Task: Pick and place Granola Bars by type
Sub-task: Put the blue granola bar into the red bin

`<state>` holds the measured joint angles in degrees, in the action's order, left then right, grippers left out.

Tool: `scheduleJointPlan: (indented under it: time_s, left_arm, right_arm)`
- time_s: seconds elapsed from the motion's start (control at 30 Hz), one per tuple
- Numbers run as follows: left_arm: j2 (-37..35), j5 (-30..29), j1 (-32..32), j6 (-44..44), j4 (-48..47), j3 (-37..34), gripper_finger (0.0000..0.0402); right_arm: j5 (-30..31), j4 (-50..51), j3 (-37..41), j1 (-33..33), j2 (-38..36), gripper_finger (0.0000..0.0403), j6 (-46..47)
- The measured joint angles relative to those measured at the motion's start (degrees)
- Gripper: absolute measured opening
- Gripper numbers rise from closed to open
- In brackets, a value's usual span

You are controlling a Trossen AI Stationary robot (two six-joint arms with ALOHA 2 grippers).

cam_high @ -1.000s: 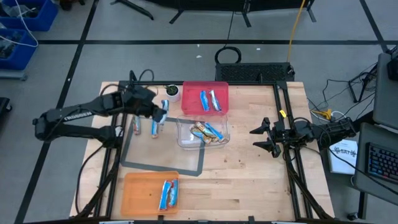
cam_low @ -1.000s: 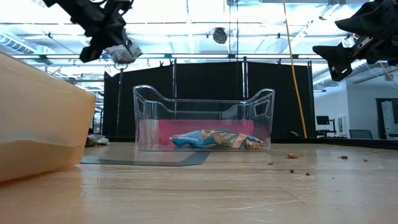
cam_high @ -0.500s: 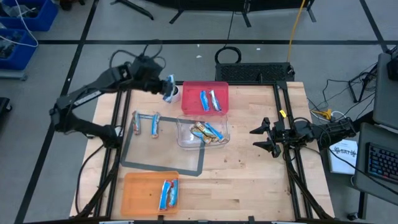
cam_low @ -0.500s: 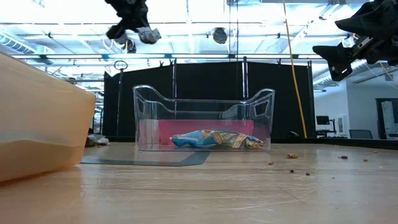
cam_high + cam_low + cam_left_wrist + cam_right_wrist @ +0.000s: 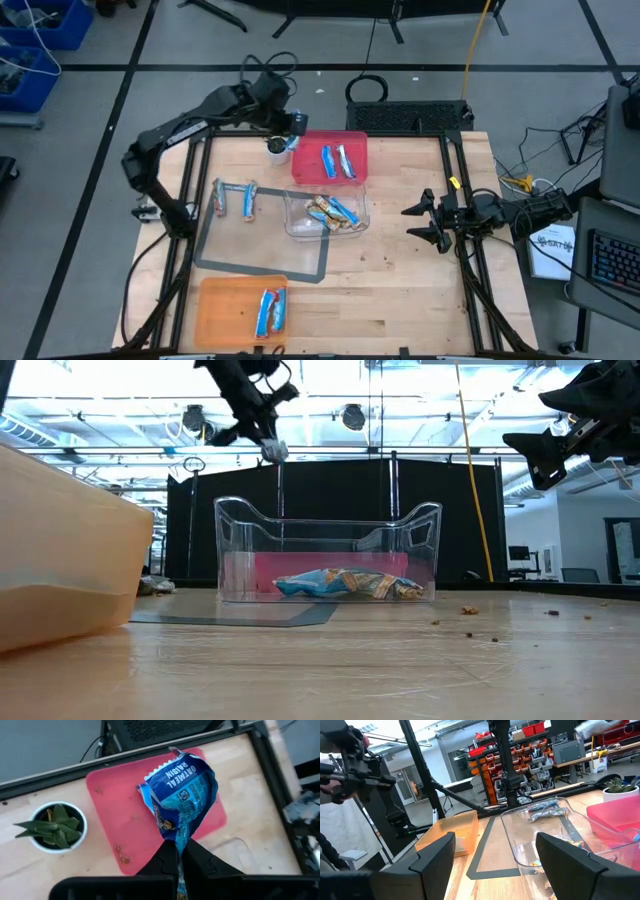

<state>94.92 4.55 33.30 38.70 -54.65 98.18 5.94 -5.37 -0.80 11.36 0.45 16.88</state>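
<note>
Left gripper (image 5: 176, 851) pinches blue oatmeal-raisin bar (image 5: 181, 795) by tail, high over red tray (image 5: 112, 815) near table's far edge. Right gripper (image 5: 425, 222) jaws wide, idle near right edge. Risk: thin pinch slips; bar lands outside tray, near plant pot (image 5: 51, 826).

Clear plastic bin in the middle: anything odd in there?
Yes. The clear plastic bin holds mixed types: a shiny blue foil bar lying against tan-brown wrapped bars, while the red tray holds blue ones only. Crumbs are scattered on the wooden table nearby.
</note>
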Motion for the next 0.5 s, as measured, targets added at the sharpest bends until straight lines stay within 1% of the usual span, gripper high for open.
scheduleJointPlan:
  time_s: [0.17, 0.5]
  left_arm:
    - [5.3, -0.5, 1.8, -0.7, 0.1, 3.3, 0.0008]
    - [13.7, 1.5, 3.3, -1.5, -0.9, 3.6, 0.0008]
  right_arm:
    - [0.0, 0.0, 0.0, 0.0, 0.0, 0.0267, 0.0]
    - [0.0, 0.0, 0.0, 0.0, 0.0, 0.0267, 0.0]
